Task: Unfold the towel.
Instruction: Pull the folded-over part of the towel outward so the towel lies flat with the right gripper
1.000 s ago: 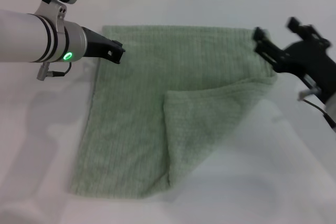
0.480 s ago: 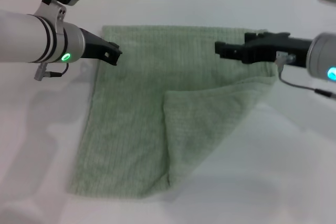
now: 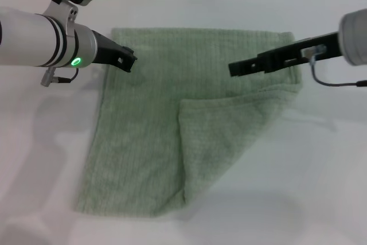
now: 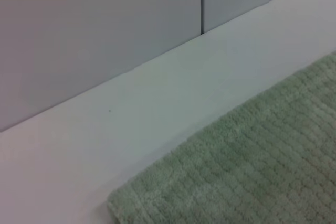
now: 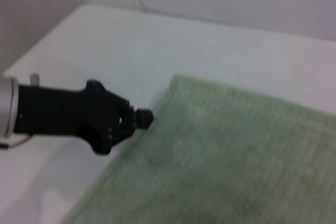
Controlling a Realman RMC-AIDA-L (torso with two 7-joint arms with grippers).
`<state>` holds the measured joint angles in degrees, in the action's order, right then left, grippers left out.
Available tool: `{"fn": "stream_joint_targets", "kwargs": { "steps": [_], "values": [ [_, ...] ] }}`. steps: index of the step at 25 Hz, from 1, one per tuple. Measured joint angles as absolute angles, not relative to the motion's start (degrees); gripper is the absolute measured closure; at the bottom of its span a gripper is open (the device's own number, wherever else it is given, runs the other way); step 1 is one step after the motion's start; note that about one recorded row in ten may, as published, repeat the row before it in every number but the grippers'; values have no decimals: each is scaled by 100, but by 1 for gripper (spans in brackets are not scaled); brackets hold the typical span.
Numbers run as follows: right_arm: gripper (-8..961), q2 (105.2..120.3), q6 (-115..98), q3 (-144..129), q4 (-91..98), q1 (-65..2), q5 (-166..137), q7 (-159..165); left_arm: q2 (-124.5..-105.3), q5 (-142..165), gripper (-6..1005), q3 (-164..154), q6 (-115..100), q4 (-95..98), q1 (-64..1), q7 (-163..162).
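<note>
The towel [image 3: 189,116] lies flat on the white counter [image 3: 321,187], except for its near-right corner, which is doubled back over the middle as a triangular flap. The crease runs diagonally from the right edge down to the near hem.

The right tool [image 3: 234,69] hangs over the far-right part of the cloth, pointing toward the robot's left and just beyond the flap's upper edge. The flap lies nearer the robot and a little below the tip. Its fingers hold nothing, though whether they are open or closed I cannot tell for sure — the tip reads only as one dark bar.

The left tool [image 3: 127,59] sits at the far-left edge of the towel; the right wrist view shows it [image 5: 137,119] just above the hem, and it does not pinch the cloth.

The right arm is plainly nearer the folded corner. I judge the next move needs that tool to drop onto the flap's loose tip and draw it out toward the near right, where the counter is bare and offers open room.
</note>
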<state>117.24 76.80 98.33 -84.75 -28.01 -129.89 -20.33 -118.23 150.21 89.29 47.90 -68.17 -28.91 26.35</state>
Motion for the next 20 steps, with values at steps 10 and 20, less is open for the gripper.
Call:
{"fn": "stream_joint_targets", "kwargs": {
  "steps": [10,20],
  "values": [
    [151,11895,7355,9085,-7390,-3626,-13620,-2063,-11821,15020,1001,8938,4809,-6659,-2992,2637],
    [151,11900,7055,8767,-7321,-3686,-13630,-2088,-11814,15021,1001,8942,4756,-6277,-3193,2718]
  ]
}}
